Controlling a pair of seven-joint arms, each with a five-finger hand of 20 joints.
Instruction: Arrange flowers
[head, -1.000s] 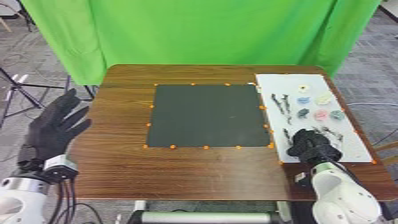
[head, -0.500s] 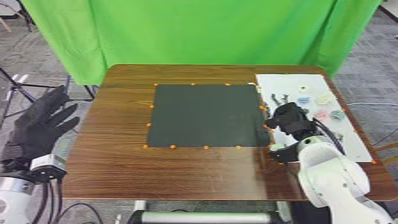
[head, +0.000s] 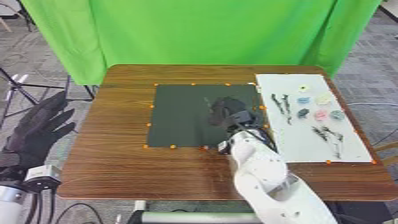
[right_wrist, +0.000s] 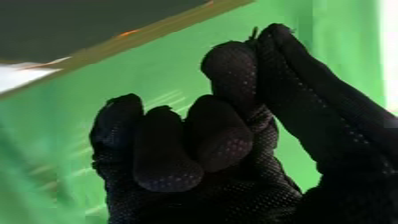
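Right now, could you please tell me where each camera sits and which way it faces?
Head view: on the robot's head, looking forward and down over the table, mat and board toward the curtain; the left hand, right hand, left arm and right arm show.
Right wrist view: on the right wrist, looking along the right hand past its fingertips to the curtain; that hand's glove looms large.
Shared: right hand, mat, table, curtain.
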